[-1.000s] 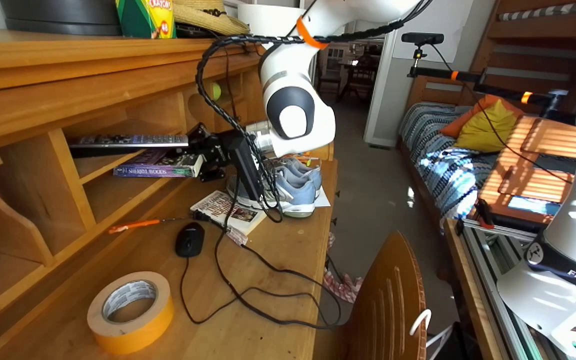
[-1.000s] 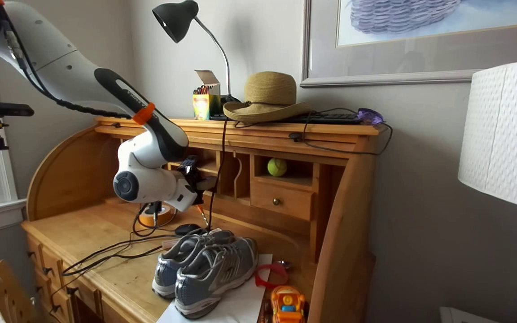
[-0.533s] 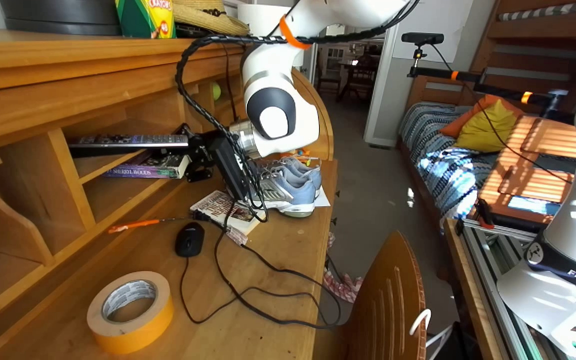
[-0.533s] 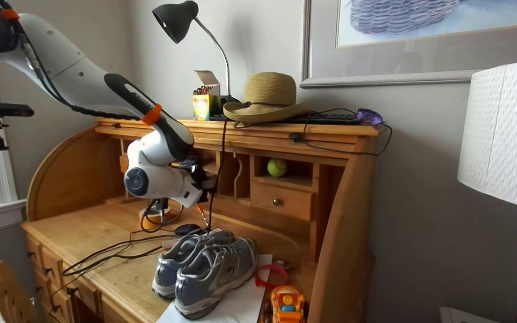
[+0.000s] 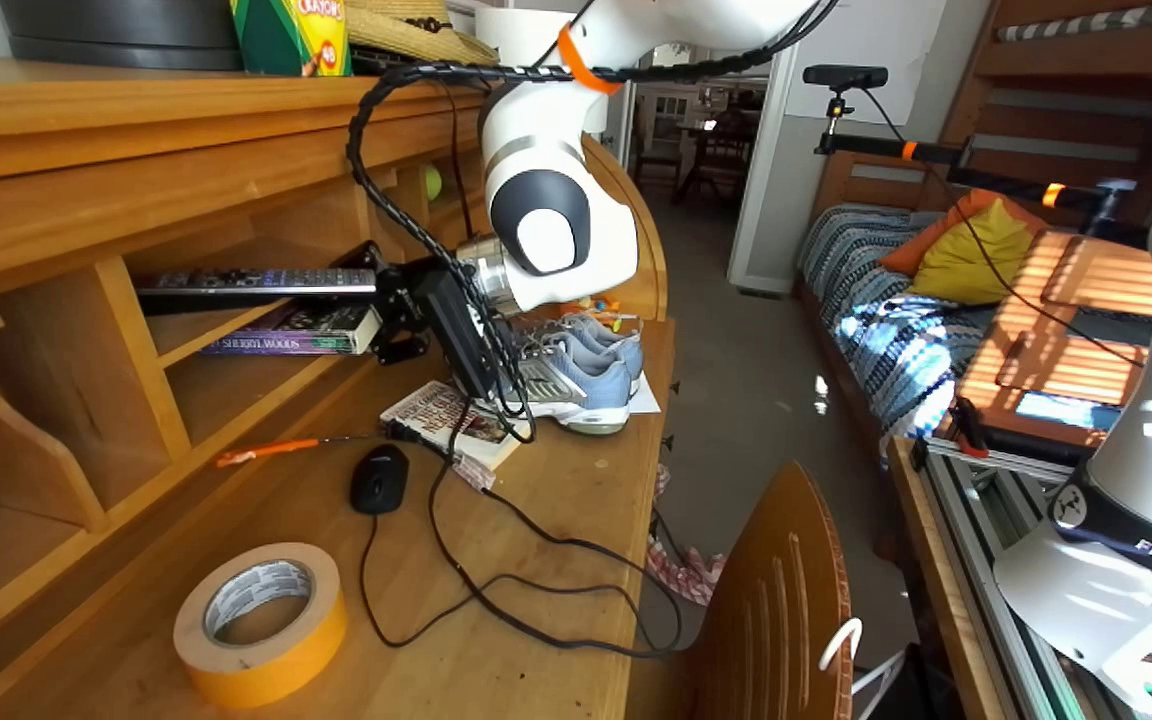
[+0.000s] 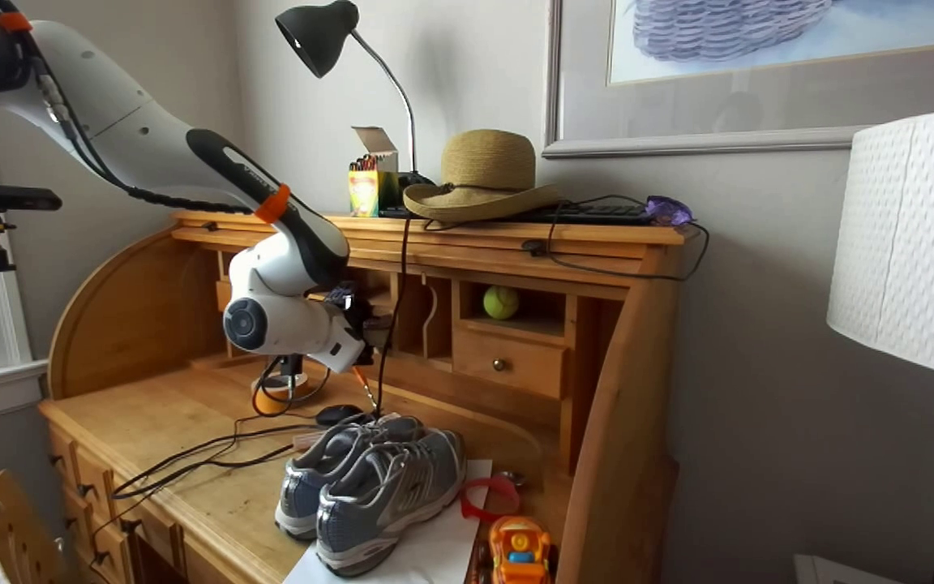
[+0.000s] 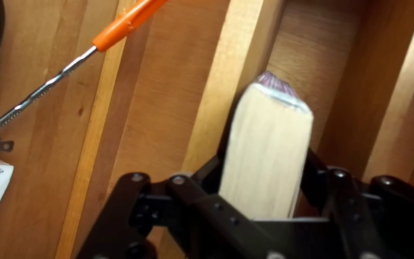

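Note:
A thick paperback book with a purple spine lies flat in a cubby of the wooden desk. Its cream page edges face my wrist camera. My gripper stands around its outer end, a black finger on each side. The fingers are spread, one above and one below the book in an exterior view, where the purple spine shows. Whether either finger touches it is hard to tell; the fingertips are partly hidden. Just above, a grey remote rests on the cubby's upper shelf, close to the upper finger.
Below lie an orange screwdriver, a black mouse, another book and a tape roll. Grey shoes stand on the desktop. A black cord hangs beside the gripper. Cubby dividers stand close by.
The arm moved toward the cubby and the book slid deeper in with it. The arm then nearly stopped, and the fingers have spread apart around the book.

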Available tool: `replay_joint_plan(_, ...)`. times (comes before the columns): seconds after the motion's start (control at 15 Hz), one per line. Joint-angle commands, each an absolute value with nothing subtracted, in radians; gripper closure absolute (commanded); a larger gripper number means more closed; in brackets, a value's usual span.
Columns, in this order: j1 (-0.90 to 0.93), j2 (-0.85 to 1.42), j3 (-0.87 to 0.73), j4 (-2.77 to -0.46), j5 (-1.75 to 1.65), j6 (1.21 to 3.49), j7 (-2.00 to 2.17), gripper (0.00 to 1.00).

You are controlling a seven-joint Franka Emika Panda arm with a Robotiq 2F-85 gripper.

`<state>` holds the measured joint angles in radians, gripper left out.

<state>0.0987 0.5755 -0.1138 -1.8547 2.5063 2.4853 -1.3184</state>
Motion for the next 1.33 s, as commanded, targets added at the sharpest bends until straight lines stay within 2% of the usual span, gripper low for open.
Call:
replay_joint_plan(0.0,0.112,0.584,-0.118,-1.868,2.508,2.482,-1.303,0.19)
replay_joint_plan(0.07,0.109,0.581,-0.119,-1.875,2.508,2.477,-1.303,0.24)
replay_joint_plan(0.13,0.107,0.579,-0.123,-1.878,2.509,2.477,-1.307,0.69)
replay_joint_plan(0.2,0.106,0.574,-0.122,-1.888,2.509,2.468,-1.307,0.72)
replay_joint_plan(0.33,0.102,0.554,-0.125,-1.92,2.509,2.455,-1.315,0.87)
replay_joint_plan(0.4,0.102,0.543,-0.125,-1.937,2.509,2.444,-1.321,0.91)
replay_joint_plan(0.87,0.094,0.466,-0.135,-2.06,2.509,2.385,-1.354,0.91)
replay_joint_plan(1.27,0.098,0.463,-0.137,-2.068,2.509,2.386,-1.366,0.91)
